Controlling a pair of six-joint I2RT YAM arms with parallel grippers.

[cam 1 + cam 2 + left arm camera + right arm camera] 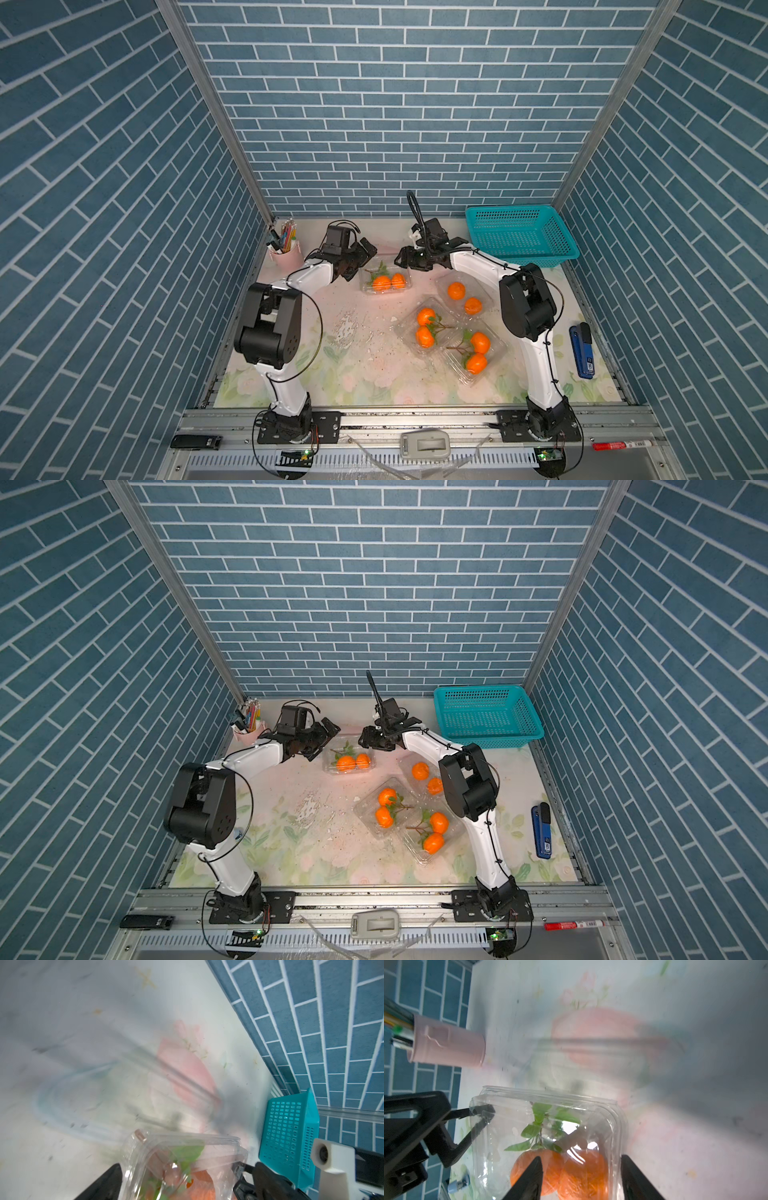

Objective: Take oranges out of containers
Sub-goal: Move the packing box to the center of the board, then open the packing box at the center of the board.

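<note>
A closed clear container point(370, 290) point(612, 1118) at the back centre holds two oranges point(381, 282) point(583, 1169) joined by a leafy twig. My left gripper point(361, 262) point(187, 1178) is wide open at its left end, with one fingertip point(481, 1112) touching the lid's corner. My right gripper point(402, 261) point(581, 1178) is at its right end, jaws partway apart. One right finger lies over the lid and the other stands just outside the wall. Three more containers point(405, 332) with oranges point(456, 291) lie nearer, in both top views point(365, 812).
A teal basket point(519, 237) point(291, 1136) stands at the back right and a pink pen cup point(286, 253) point(450, 1047) at the back left. A blue stapler point(582, 351) lies by the right wall. Brick-patterned walls enclose three sides.
</note>
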